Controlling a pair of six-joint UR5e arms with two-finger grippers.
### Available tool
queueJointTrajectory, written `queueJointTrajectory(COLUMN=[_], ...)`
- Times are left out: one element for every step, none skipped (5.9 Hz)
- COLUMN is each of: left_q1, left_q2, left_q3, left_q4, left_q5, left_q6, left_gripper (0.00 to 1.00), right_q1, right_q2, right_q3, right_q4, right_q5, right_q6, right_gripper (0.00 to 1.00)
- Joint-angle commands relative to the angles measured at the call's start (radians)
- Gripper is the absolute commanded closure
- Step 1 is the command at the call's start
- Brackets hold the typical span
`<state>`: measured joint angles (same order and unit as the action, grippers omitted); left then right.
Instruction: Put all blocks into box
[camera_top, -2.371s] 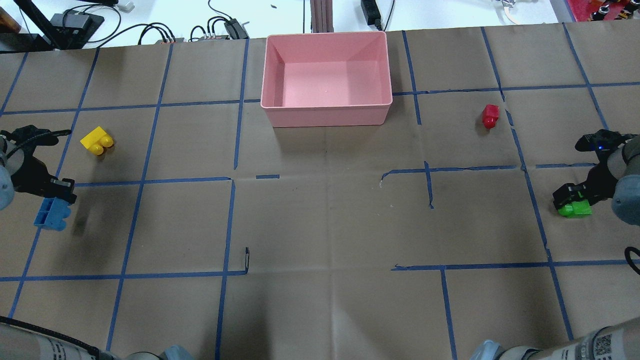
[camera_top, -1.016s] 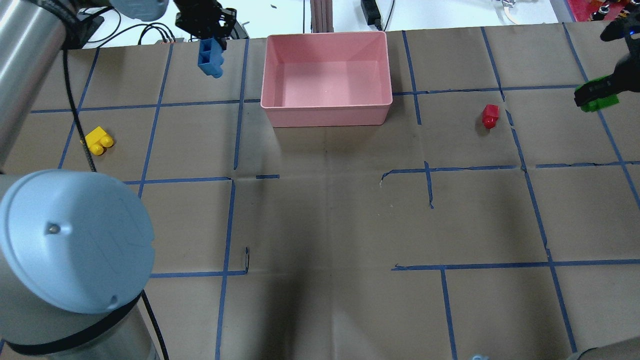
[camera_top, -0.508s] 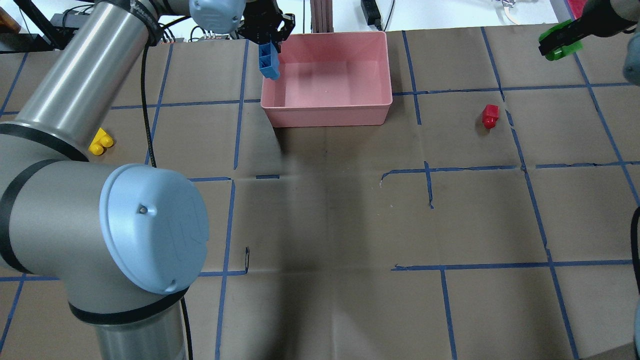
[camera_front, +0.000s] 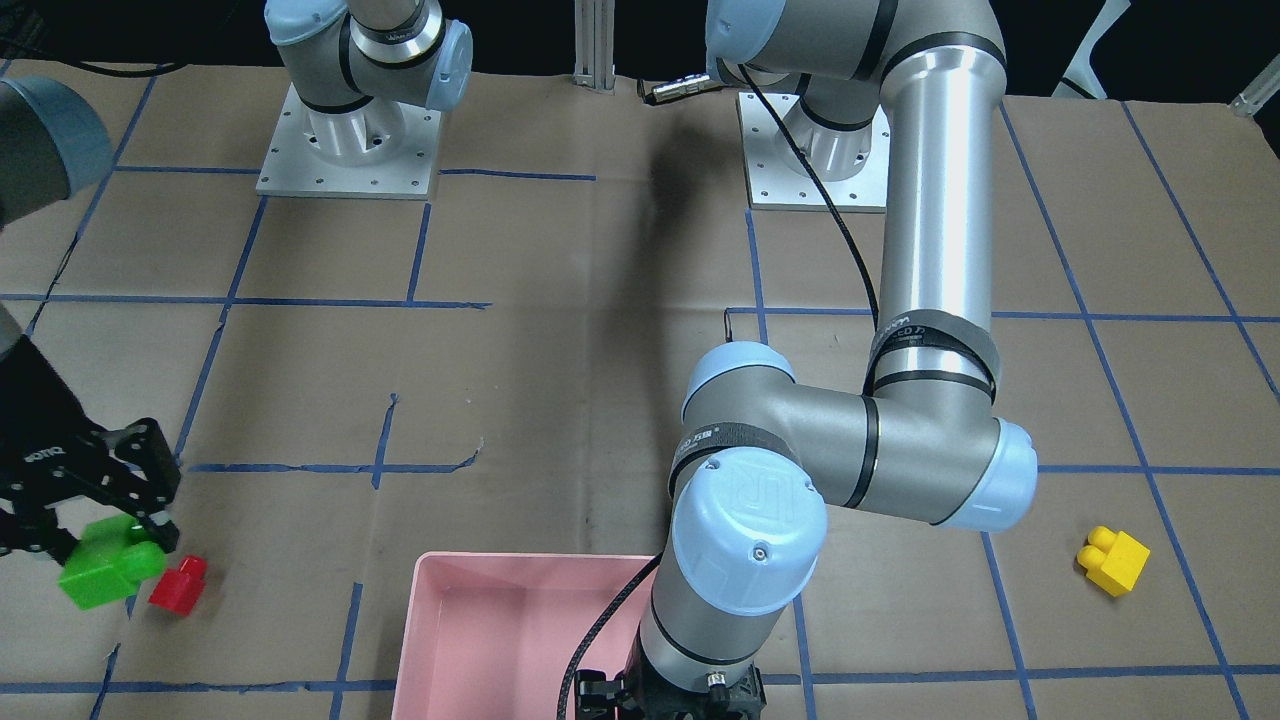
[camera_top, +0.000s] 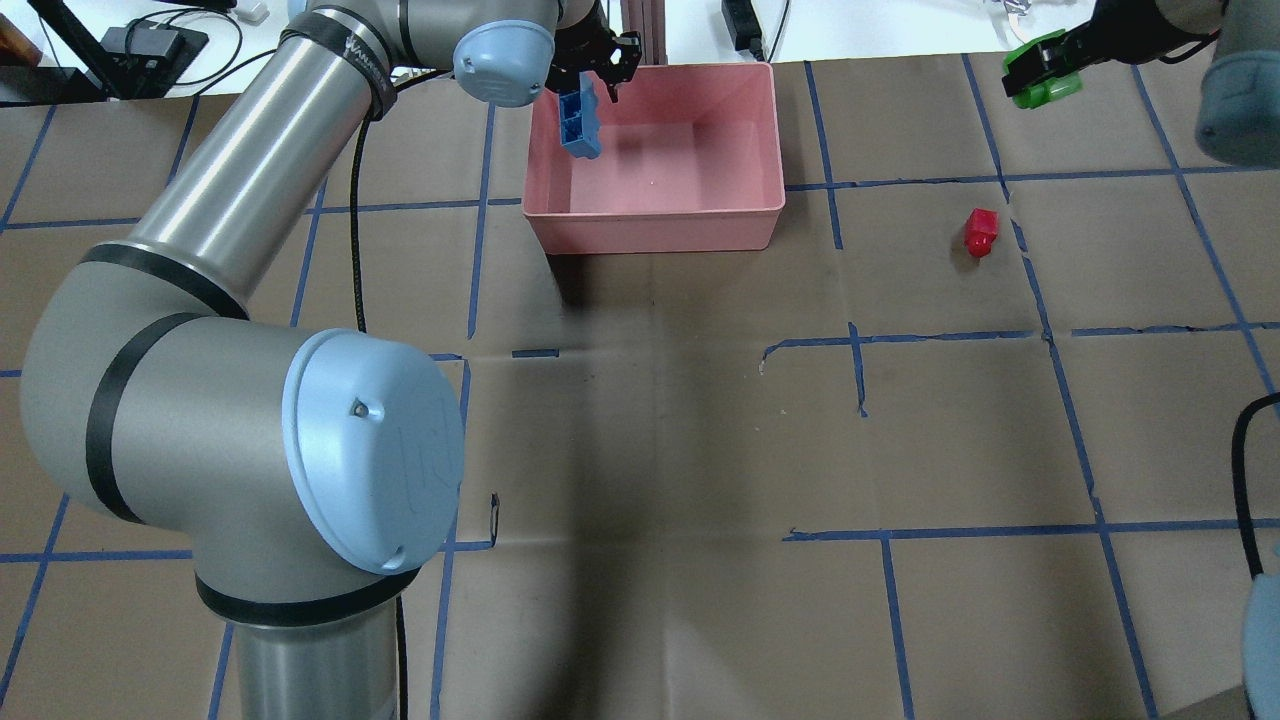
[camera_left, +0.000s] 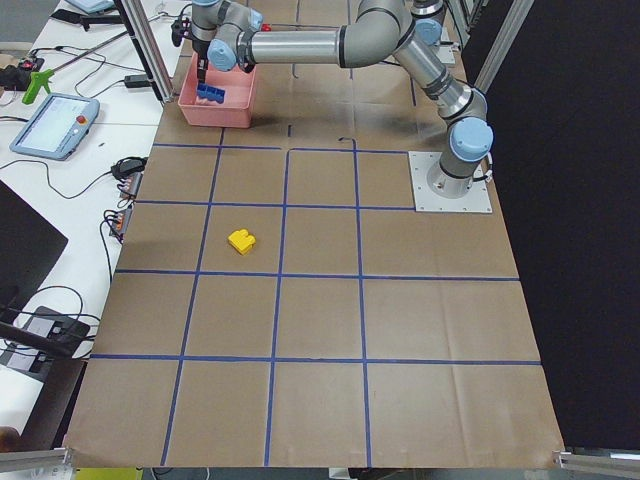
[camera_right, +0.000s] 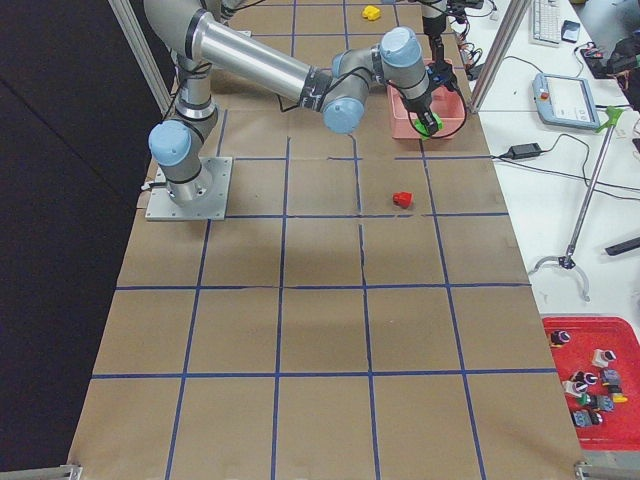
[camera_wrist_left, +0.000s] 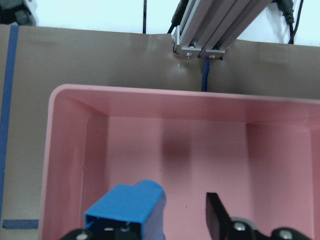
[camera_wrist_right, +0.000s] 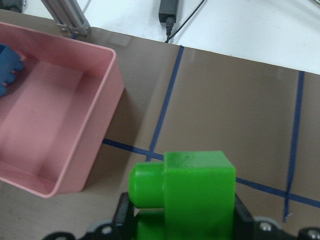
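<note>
The pink box (camera_top: 650, 235) stands at the table's far middle. My left gripper (camera_top: 592, 85) hangs over its left part. In the left wrist view the blue block (camera_wrist_left: 127, 207) lies against the left finger, and a gap separates it from the right finger (camera_wrist_left: 215, 215); the jaws stand apart. The blue block (camera_top: 580, 120) is over the box's inside. My right gripper (camera_top: 1035, 70) is shut on the green block (camera_wrist_right: 190, 195), held in the air right of the box. The red block (camera_top: 980, 232) lies on the table. The yellow block (camera_front: 1113, 560) lies on the left side, hidden overhead by my arm.
An aluminium post (camera_top: 640, 30) and cables stand just behind the box. My left arm's elbow (camera_top: 370, 450) looms over the table's left front. A red parts tray (camera_right: 590, 390) and a tablet (camera_left: 55, 125) sit on side benches.
My left arm swung from the table's left side to above the box with the blue block. My right arm lifted the green block and carried it far and leftward.
</note>
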<state>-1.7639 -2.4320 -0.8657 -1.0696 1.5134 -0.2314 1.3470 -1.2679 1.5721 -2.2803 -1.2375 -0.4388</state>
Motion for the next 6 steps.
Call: queueJointTrajectory(left_q1=[0.007,0.058,0.158,0.243,0.333,0.413], left_q2=[0.036,0.116,0.198,0.237,0.279,0.325], left_q3=[-0.007,-0.015,-0.039,-0.089,-0.148,-0.218], left_q4=[-0.004,-0.135,-0.296,-0.332,-0.345,-0.346], left_q5=[0.004,0.005,-0.001,0.005,0.002,0.005], left_q6=[0.0,0.004,0.05,0.193,0.305,0.425], left_gripper=[0.01,0.01,0.01,0.01,0.01,0.01], right_q1=[0.157,0.225,0.285,0.34,0.368,0.371], right_q2=[0.045,0.115,0.219,0.328,0.349,0.343], right_q3=[-0.047,-0.122,-0.245,-0.345,-0.362,-0.36], right_q4=[-0.011,-0.013,-0.013,-0.013,-0.015,-0.089], right_q5=[0.013,0.012,0.007,0.007,0.01,-0.002], right_q6=[0.228,0.327,0.345,0.392,0.464,0.442], right_gripper=[0.97,0.96,0.96,0.95,0.89,0.01])
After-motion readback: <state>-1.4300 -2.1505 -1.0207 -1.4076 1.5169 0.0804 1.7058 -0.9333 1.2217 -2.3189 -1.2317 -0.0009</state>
